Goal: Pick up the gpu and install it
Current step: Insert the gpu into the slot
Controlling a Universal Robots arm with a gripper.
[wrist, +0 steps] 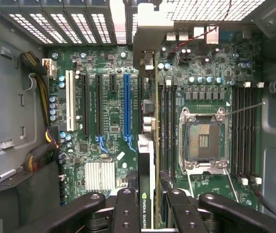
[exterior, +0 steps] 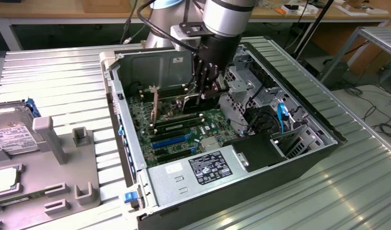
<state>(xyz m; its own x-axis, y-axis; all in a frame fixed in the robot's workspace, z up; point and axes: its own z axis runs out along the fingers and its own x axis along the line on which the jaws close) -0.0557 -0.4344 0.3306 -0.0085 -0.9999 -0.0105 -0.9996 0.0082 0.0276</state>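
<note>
My gripper point(exterior: 207, 91) reaches down into the open computer case point(exterior: 128, 143) and is shut on the gpu point(exterior: 182, 104). The card stands on edge over the motherboard point(exterior: 208, 120), with its metal bracket toward the case's rear wall. In the wrist view the gpu point(wrist: 147, 145) appears edge-on, running from between the black fingers point(wrist: 126, 206) of my gripper point(wrist: 150, 208) to its silver bracket point(wrist: 145, 43) at the slotted rear panel. It lies just beside the long blue slot point(wrist: 126, 107), on the side toward the memory slots. Whether its edge is seated in a slot I cannot tell.
A CPU socket point(wrist: 203, 141) and memory slots point(wrist: 247, 131) flank the card. A cable bundle point(wrist: 40, 97) runs along one case wall. The power supply point(exterior: 202, 167) and drive cage point(exterior: 246, 91) crowd the case. A hard drive point(exterior: 13, 134) and grey fixture point(exterior: 61, 158) lie at the exterior view's left.
</note>
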